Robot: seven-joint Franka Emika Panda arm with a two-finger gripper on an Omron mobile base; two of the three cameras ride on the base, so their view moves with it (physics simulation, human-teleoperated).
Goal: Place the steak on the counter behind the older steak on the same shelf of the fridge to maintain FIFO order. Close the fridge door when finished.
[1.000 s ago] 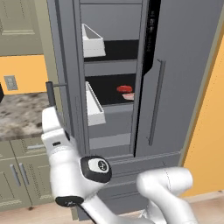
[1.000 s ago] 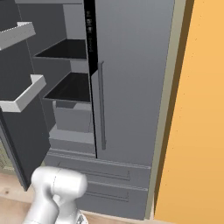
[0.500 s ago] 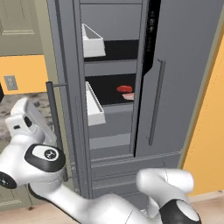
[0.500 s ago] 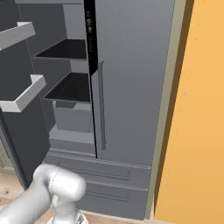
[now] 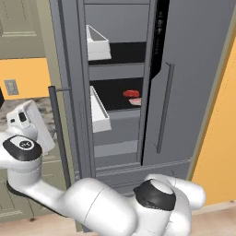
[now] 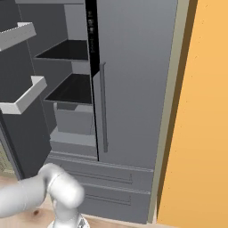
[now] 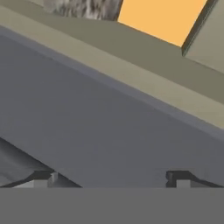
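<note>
Inside the fridge [image 5: 193,69], the bright red steak [image 5: 131,93] lies on the black shelf [image 5: 113,99], just behind the pale pink older steak [image 5: 136,101]. The left fridge door [image 5: 73,92] stands open, edge-on to the left base view, with white bins [image 5: 99,115] on its inner face. My hand [image 5: 27,122] is out at the left, on the outer side of that door near its bar handle [image 5: 60,133]. In the hand view my gripper [image 7: 110,179] is open and holds nothing. It faces the door's flat grey panel [image 7: 100,131] at close range.
The granite counter [image 5: 44,105] and beige cabinets [image 5: 18,27] lie left of the open door, with an orange wall [image 5: 23,73] behind. The right fridge door [image 6: 133,75] is closed. An orange wall [image 6: 200,111] stands to the fridge's right.
The arm has swung left and folded down, carrying the hand from in front of the fridge to the outer side of the open door. The steaks and door have not moved.
</note>
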